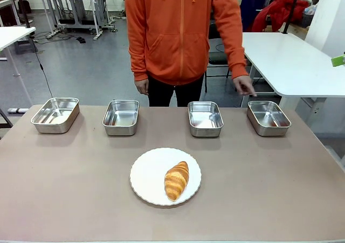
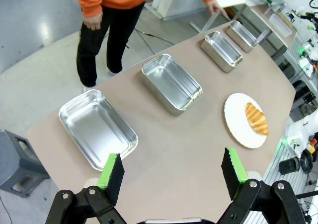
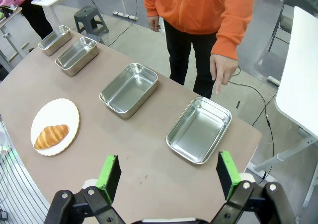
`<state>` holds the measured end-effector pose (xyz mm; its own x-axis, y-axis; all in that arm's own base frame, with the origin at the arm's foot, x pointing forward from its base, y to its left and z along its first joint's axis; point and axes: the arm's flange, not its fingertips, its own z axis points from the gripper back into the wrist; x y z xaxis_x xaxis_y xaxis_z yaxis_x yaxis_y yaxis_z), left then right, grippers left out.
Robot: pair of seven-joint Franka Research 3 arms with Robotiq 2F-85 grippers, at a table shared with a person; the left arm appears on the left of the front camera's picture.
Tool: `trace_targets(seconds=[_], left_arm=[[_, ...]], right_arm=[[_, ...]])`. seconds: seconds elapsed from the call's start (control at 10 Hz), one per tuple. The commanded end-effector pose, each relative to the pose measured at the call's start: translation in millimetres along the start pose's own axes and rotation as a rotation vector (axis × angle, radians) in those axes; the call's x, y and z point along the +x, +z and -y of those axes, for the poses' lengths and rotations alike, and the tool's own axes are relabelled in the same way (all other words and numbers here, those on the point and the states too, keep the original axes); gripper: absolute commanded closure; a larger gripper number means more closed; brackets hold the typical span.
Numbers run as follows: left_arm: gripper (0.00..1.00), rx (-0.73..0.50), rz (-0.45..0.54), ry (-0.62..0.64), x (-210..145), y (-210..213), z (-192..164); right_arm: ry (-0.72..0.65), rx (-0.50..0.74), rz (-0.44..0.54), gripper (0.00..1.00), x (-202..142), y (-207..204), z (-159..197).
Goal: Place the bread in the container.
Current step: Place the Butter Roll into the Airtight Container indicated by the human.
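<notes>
The left gripper [image 2: 172, 169] hovers over the tabletop [image 1: 64, 189], its fingers spread wide and empty. Four steel pans [image 1: 55, 114] line the far side. The bread [image 1: 176, 180] lies on a white plate [image 1: 148, 173] mid-table. A person's hand [image 1: 245, 85] points at the rightmost pan, the container [image 1: 268, 117]. The right gripper [image 3: 168, 173] is also wide open and empty.

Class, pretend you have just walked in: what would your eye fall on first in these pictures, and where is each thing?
A golden croissant lies on a white plate at the near middle of the brown table. Behind it, four shiny steel pans stand in a row along the far edge. A person in an orange hoodie points a finger down at the rightmost pan.
</notes>
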<state>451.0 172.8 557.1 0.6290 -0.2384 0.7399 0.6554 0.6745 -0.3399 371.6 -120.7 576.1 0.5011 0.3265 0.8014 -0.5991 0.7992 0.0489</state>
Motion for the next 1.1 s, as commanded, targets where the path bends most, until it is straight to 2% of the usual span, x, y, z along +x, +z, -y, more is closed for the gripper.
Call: trace_targets(seconds=[0.0, 1.0], left_arm=[[0.00, -0.011, 0.010, -0.011, -0.9, 1.4, 0.2], [0.00, -0.011, 0.010, -0.011, -0.9, 1.4, 0.2]], right_arm=[[0.010, 0.011, 0.017, 0.00, -0.4, -0.9, 0.2], [0.010, 0.011, 0.017, 0.00, -0.4, -0.9, 0.2]])
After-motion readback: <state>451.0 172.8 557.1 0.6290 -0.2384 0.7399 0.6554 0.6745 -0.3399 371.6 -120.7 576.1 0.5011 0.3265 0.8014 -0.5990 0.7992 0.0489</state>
